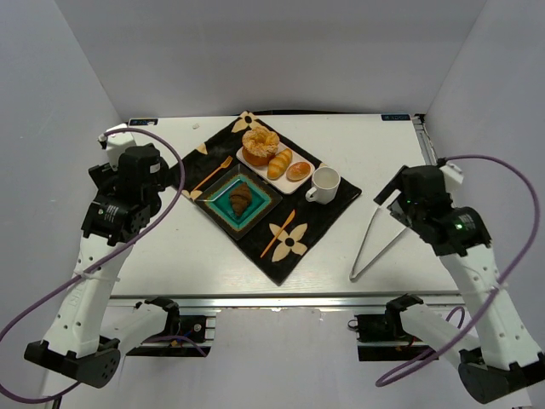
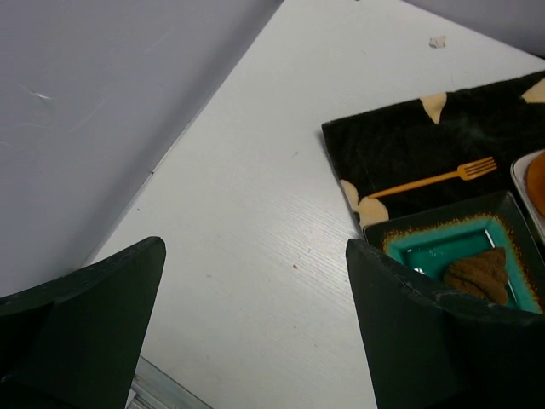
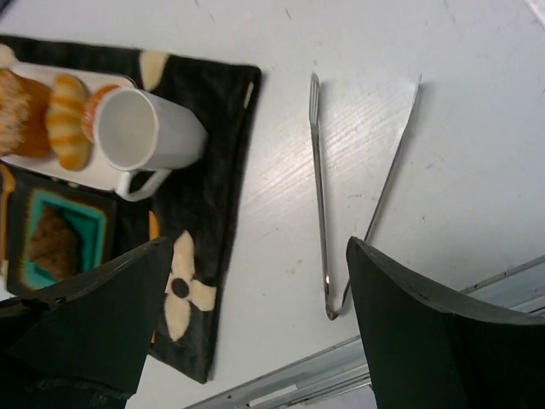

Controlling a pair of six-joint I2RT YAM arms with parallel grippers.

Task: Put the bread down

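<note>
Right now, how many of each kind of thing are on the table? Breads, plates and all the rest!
Breads: 4 (ring bread, striped roll, small roll, dark croissant)
Plates: 2 (white plate, teal plate)
Mug: 1
Orange cutlery: 2 (fork, second piece)
Tongs: 1
Black mat: 1
Total: 11

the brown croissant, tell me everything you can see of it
The bread is a small, dark chocolate-brown croissant with ridged segments, matte and whole as far as it shows. It lies flat in the middle of the square teal dish, which sits on the black placemat. Only the dish touches it.
</note>
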